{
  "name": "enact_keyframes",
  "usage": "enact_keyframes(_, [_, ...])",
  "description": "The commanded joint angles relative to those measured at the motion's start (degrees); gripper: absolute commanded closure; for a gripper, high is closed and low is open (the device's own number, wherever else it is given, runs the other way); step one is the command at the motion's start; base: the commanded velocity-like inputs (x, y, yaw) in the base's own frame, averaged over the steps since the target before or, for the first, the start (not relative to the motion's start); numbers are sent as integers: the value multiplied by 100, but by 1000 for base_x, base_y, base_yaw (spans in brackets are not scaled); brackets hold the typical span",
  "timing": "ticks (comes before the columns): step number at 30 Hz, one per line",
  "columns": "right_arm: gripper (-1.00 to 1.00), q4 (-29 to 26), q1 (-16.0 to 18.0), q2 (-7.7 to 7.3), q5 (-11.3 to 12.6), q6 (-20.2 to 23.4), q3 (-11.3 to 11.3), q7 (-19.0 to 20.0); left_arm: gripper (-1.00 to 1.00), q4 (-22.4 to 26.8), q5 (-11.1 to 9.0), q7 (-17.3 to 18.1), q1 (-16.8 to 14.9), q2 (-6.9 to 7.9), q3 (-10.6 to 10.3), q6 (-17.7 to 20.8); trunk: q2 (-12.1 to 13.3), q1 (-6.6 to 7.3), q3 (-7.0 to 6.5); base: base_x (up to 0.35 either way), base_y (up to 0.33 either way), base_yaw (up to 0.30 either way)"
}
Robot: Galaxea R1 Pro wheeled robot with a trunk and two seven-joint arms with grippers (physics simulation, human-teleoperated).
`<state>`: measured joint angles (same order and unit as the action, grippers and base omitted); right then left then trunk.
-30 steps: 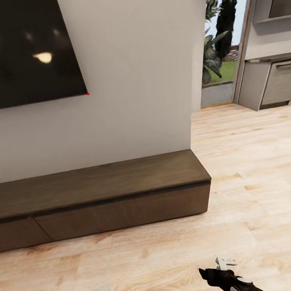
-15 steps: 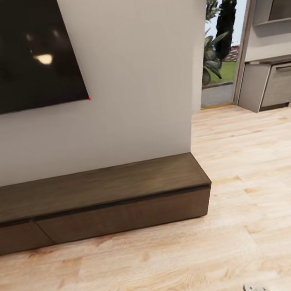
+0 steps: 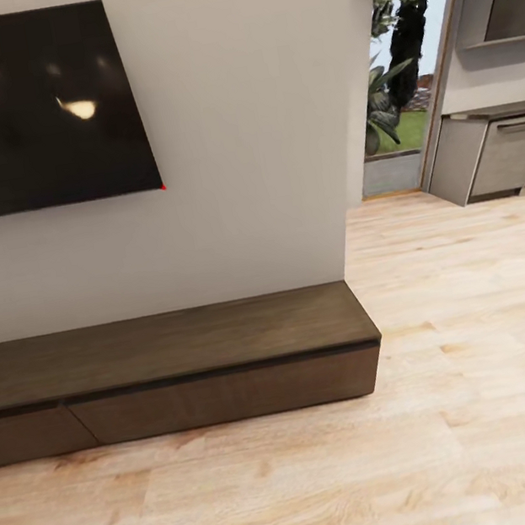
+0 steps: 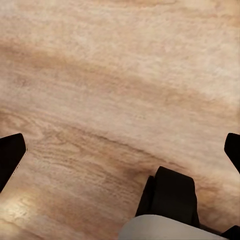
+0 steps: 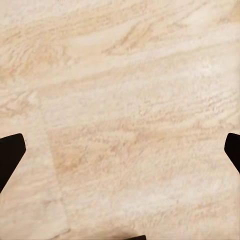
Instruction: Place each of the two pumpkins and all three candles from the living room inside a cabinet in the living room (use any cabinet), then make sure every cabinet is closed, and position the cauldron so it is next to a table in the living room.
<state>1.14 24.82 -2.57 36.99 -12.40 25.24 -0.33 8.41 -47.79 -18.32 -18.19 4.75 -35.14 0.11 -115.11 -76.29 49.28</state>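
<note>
Both grippers are spread wide and hold nothing: in the left wrist view the left gripper (image 4: 120, 150) shows dark fingertips (image 4: 10, 155) at the frame edges over bare wooden floor (image 4: 120, 75), and the right gripper (image 5: 120, 150) is seen likewise over pale floorboards. From the head view, the cabinet (image 3: 178, 370) is set against the wall, below a dark television (image 3: 32, 113), with its drawer fronts shut. Being stiff, flat and handleless, a drawer front would likely be gripped at its top edge, where a dark gap is seen.
</note>
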Motion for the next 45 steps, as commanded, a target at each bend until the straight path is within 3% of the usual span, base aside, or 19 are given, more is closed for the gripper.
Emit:
enact_keyframes(1, [-100, 14, 5, 5, 35, -20, 48, -3, -100, 2, -53, -31, 0, 6, -48, -19, 40, 23, -14, 0, 0, 0])
enact_keyframes(18, [-100, 17, 5, 7, 35, -8, 51, -2, -100, -133, -55, -31, 13, 4, -60, -48, 721, 397, -319, 0, 0, 0])
enact_keyframes(25, [-100, 17, 5, 8, 36, -8, 51, -2, -100, -477, -55, -31, 56, -92, -78, -54, 1002, 551, -445, 0, 0, 0])
enact_keyframes(45, [-100, 17, 5, 9, 36, -8, 51, -2, -100, -514, -45, -31, 249, -138, -82, -59, 1804, 990, -804, 0, 0, 0])
